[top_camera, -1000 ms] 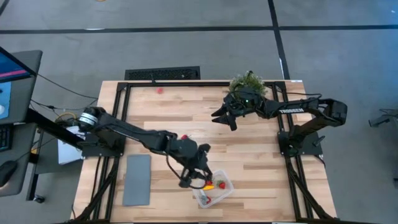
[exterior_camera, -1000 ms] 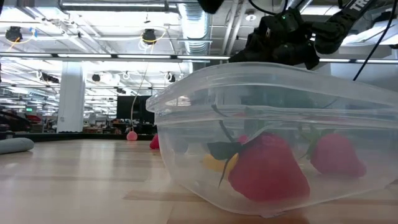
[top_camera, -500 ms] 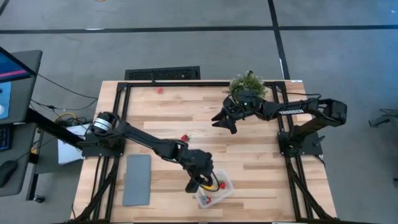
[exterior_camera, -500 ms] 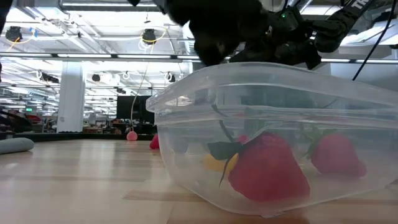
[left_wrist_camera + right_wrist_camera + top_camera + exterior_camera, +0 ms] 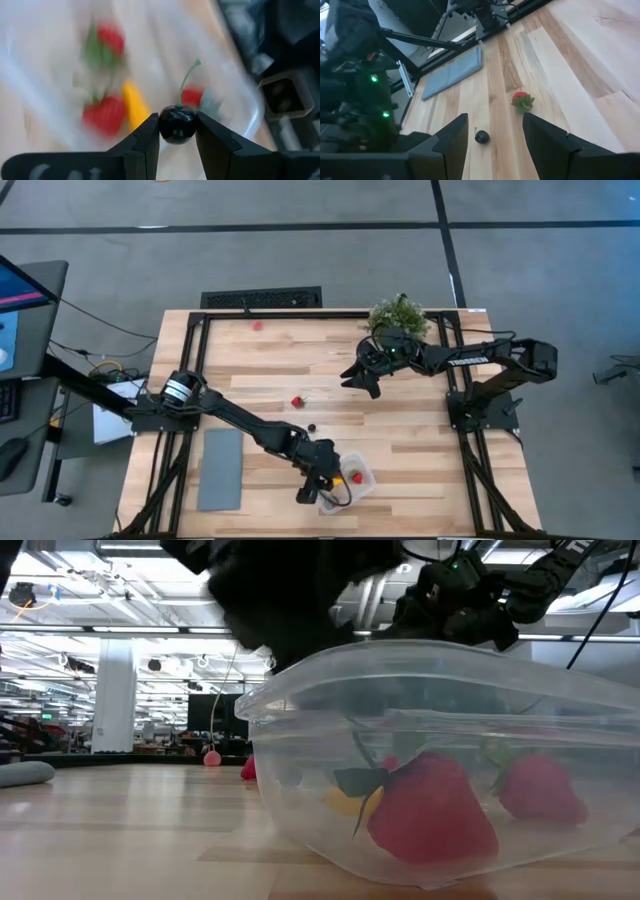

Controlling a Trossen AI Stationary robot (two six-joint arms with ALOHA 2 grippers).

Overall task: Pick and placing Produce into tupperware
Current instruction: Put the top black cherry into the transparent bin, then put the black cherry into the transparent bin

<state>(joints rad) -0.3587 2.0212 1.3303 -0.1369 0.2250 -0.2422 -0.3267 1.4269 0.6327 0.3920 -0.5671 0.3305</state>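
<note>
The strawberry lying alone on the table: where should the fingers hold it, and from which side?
Probably from straight above, closing on the red body of the strawberry, not its green leaves. It lies alone on the bare table, with the black berry well apart.

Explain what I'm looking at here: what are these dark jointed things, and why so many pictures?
These are two dark robot arms at a wooden table, each ending in a two-finger tool. Four cameras film one moment: one overhead, one at table height, one on each wrist. The left tool pinches a small black round berry above the clear plastic container, which holds red toy strawberries and a yellow elongated piece. The right tool waits open near the leafy green potted plant. One red strawberry and another black berry lie loose on the wood, beside a flat grey slab.
</note>
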